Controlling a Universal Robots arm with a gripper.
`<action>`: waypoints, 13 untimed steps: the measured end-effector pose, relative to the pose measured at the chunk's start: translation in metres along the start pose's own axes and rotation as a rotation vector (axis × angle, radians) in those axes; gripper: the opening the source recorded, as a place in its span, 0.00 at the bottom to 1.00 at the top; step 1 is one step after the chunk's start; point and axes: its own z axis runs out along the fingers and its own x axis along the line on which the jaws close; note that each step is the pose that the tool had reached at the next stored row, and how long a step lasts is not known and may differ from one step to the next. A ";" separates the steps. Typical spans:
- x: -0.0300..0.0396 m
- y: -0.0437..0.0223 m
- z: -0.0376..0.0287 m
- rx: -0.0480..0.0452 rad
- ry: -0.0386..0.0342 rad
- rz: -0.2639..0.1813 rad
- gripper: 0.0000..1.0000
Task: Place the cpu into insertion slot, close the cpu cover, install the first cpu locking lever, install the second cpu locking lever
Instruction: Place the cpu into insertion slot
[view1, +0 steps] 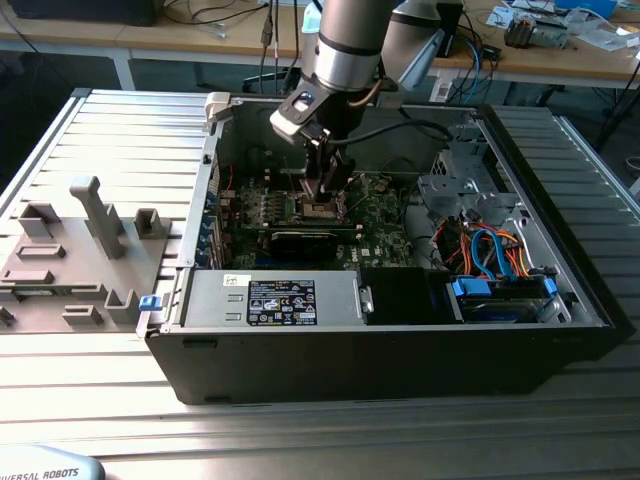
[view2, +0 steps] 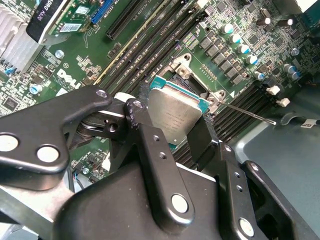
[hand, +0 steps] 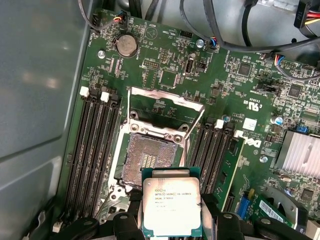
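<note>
The arm reaches down into the open computer case (view1: 400, 350), which lies on its side on the ribbed metal table (view1: 120, 130). The claw (hand: 171, 199) is closed only as far as the chip's width allows. It has the cpu (hand: 171, 210) pinched by two opposite edges, and in the second wrist view a black finger (view2: 150, 145) presses against each side of it. The chip's dull silver top faces the first wrist camera. It is held level over the near edge of the insertion slot (hand: 150, 160), not seated in it, and I cannot tell whether any part of it touches the rim. The socket is bare, its dark contact field exposed inside the silver frame. The cpu cover (hand: 167, 98) is swung up and open on the side of the socket away from the chip. Two thin wire levers (hand: 196, 125) are also raised, one along each side of the socket. Rows of black memory slots (hand: 95, 150) flank the socket on the green board. A coin battery (hand: 126, 46) sits beyond the cover, and a finned heat sink (hand: 302, 155) lies well off to one side.
</note>
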 end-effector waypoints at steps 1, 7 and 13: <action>0.0000 0.0001 0.0005 0.0000 0.0001 0.001 0.55; 0.0000 0.0001 0.0014 0.0001 0.0003 0.002 0.55; 0.0000 0.0003 0.0027 0.0001 0.0006 0.005 0.55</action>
